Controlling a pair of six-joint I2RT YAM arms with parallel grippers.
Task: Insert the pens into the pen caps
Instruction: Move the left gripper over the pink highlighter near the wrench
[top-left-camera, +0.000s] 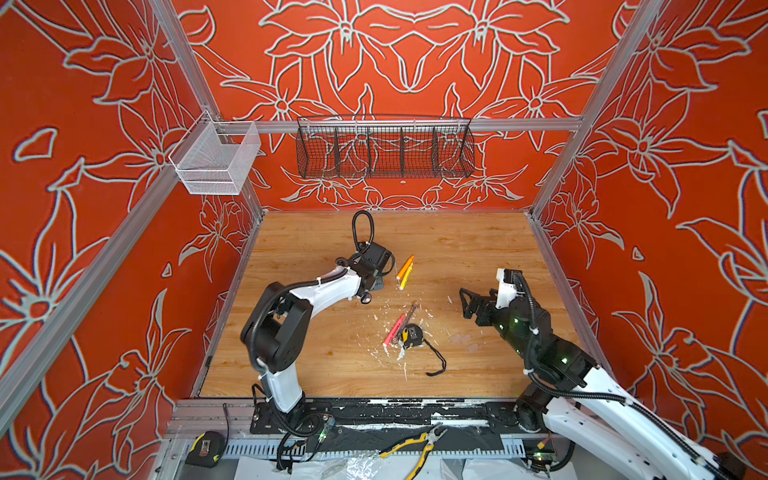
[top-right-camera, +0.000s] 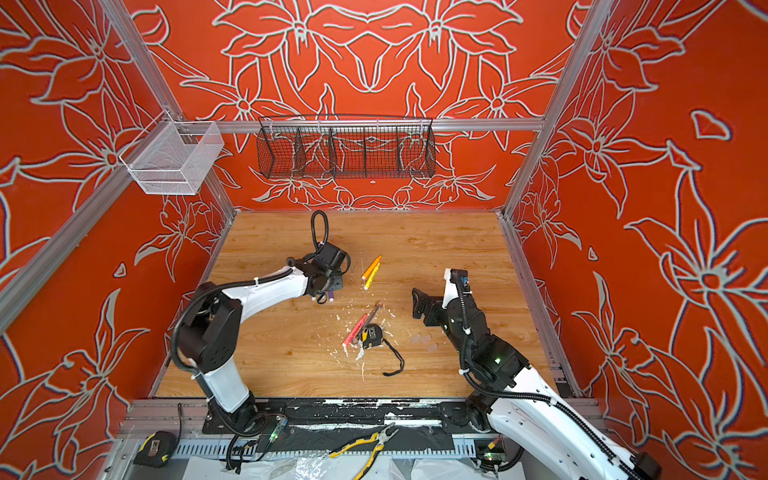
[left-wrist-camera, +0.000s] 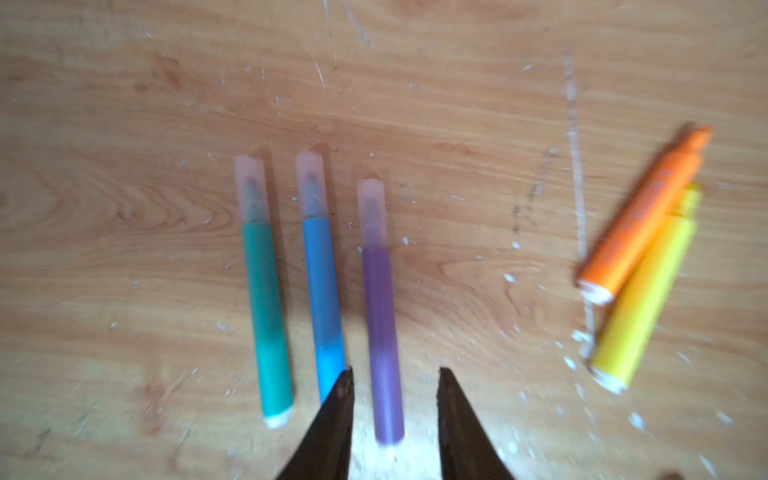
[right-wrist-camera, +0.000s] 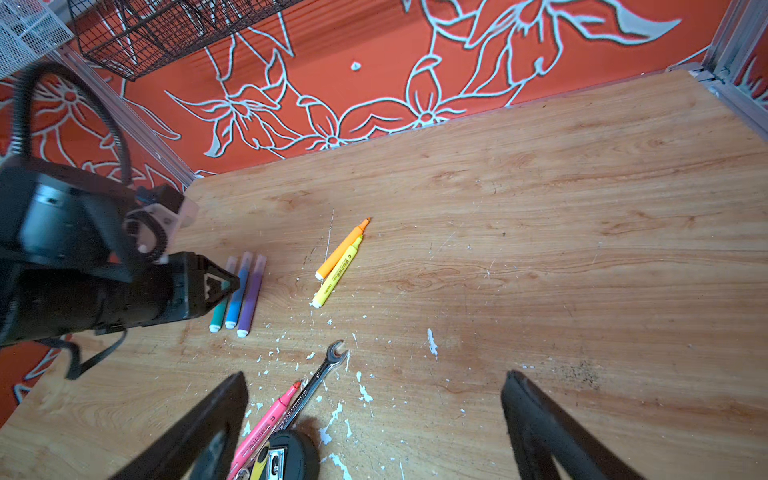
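Green (left-wrist-camera: 266, 316), blue (left-wrist-camera: 324, 299) and purple (left-wrist-camera: 380, 332) pens lie side by side on the wood, each with a clear pen cap (left-wrist-camera: 371, 212) on its tip. My left gripper (left-wrist-camera: 395, 370) hovers open over the purple pen's white end, its jaws either side and not gripping. Orange (left-wrist-camera: 642, 216) and yellow (left-wrist-camera: 644, 299) pens lie uncapped and touching, off to one side. A pink pen (right-wrist-camera: 270, 419) lies uncapped well to the left of my right gripper (right-wrist-camera: 376, 375), which is wide open and empty. Both grippers show in a top view: left (top-left-camera: 374, 286), right (top-left-camera: 465, 304).
A grey wrench (right-wrist-camera: 322, 374) and a black-and-yellow tape measure (right-wrist-camera: 286, 457) with a black strap lie against the pink pen. White paint flecks dot the wood. A black wire basket (top-left-camera: 384, 149) hangs on the back rail and a white mesh bin (top-left-camera: 216, 160) on the left side rail. Yellow pliers (top-left-camera: 415, 449) lie on the front rail.
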